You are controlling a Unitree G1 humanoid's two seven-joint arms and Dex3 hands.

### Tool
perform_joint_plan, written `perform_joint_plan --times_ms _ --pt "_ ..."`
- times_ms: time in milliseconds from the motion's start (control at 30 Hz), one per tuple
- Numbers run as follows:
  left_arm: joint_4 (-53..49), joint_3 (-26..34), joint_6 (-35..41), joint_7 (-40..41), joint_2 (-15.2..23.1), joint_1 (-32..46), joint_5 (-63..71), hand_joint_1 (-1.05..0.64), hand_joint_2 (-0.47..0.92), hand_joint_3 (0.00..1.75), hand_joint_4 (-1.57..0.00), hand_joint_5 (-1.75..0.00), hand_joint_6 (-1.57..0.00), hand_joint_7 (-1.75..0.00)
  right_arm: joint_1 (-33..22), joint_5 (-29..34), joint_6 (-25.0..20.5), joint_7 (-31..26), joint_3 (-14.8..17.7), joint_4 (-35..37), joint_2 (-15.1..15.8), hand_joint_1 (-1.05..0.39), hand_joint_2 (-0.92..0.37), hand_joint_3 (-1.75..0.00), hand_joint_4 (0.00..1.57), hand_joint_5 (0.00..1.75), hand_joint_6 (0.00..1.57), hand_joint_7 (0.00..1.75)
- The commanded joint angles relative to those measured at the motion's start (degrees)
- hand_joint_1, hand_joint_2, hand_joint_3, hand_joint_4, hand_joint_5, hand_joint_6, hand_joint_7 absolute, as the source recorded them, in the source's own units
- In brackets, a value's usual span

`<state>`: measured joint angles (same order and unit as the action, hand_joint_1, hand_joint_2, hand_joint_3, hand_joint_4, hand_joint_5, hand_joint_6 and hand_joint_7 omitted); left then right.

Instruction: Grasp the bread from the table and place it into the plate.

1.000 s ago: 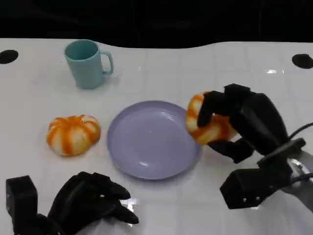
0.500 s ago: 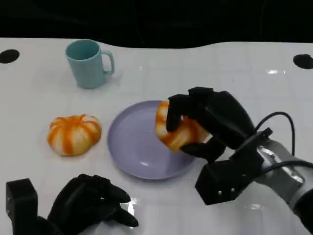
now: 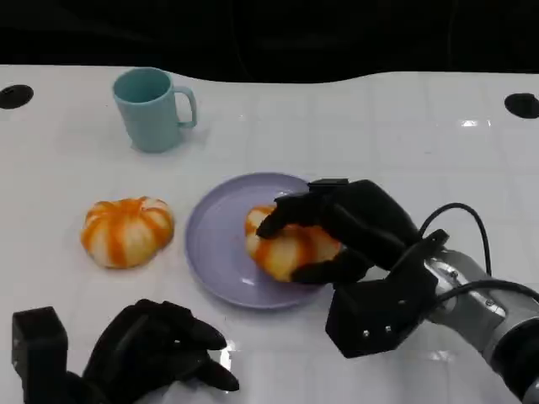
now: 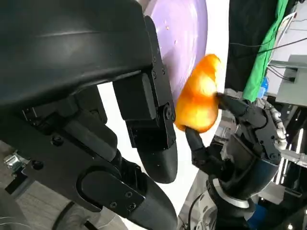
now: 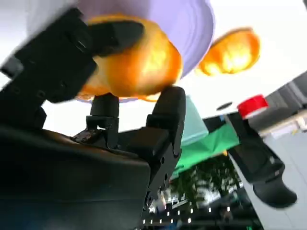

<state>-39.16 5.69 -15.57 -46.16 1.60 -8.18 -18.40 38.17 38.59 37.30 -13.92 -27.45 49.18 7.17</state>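
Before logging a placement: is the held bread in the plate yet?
In: the bread sits over the plate, right hand gripping it.

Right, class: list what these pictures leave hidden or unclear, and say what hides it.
- Head view: the underside of the bread is hidden by the right hand, so contact with the plate is unclear.
- Head view: the left hand is cut off by the bottom edge.
- Right wrist view: the cup is mostly hidden behind the fingers.
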Motion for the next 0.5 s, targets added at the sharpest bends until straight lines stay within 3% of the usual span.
perform_joint_plan --times_ms 33,500 --pt "-0.7 0.2 -0.2 0.3 0.6 0.3 0.3 -1.05 0.71 0.0 -1.57 -0.22 -1.57 -0.02 1.0 -0.4 0.2 3.0 -0.6 -1.2 1.0 -0.61 -0.92 -0.31 0.19 0.68 0.46 0.03" --pt "-0.1 0.5 0.9 0.6 0.5 0.4 -0.2 -1.05 0.69 0.0 -1.57 -0.24 -1.57 -0.05 -2.9 2.2 -6.6 9.2 -1.4 -13.3 4.2 -0.86 -0.92 -0.44 0.01 0.59 0.2 0.0"
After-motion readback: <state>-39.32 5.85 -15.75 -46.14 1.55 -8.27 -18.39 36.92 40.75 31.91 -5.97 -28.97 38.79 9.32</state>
